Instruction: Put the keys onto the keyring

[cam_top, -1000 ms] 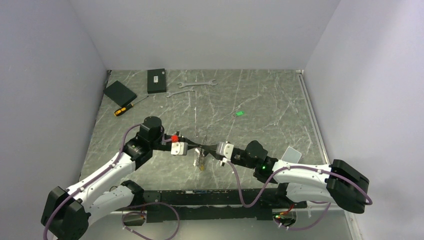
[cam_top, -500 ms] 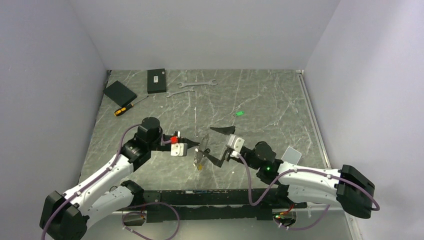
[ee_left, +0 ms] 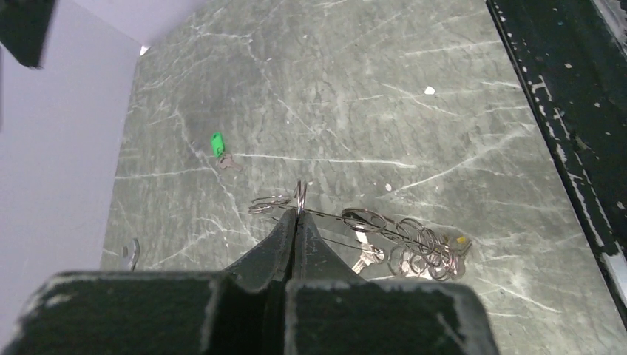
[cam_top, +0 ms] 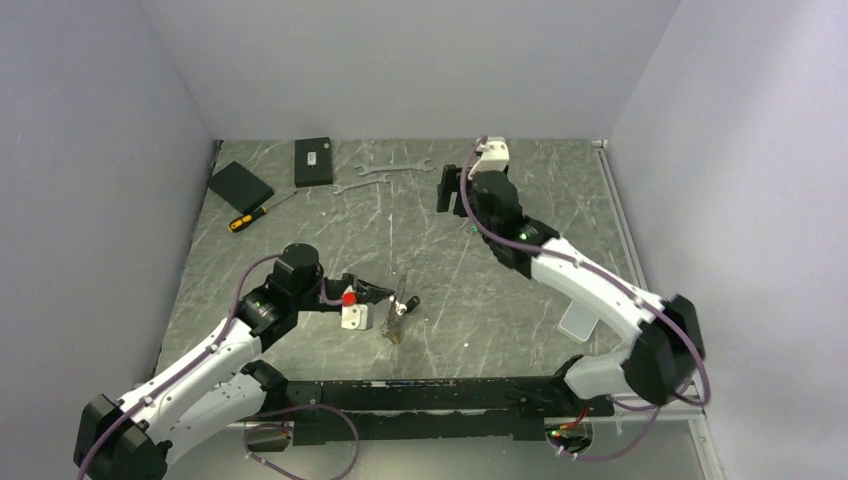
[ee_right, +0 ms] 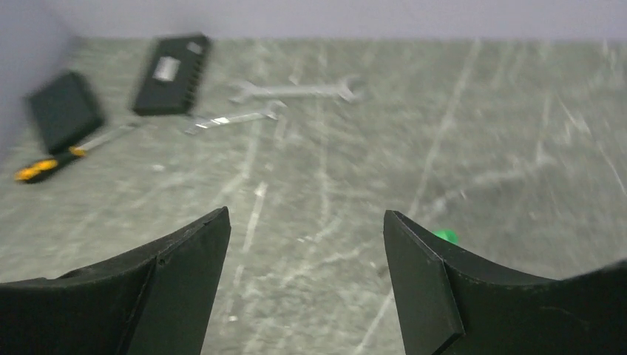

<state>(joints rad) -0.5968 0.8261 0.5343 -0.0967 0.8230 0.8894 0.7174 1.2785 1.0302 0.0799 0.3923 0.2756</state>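
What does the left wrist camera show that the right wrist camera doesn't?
Only the left wrist: the left gripper shut on a ring, a tangle of rings beside it, and the black frame along the table's edge. Only the right wrist, past the open right gripper: the screwdriver, the black box and the black pad. Both: the green tag lying on the table.
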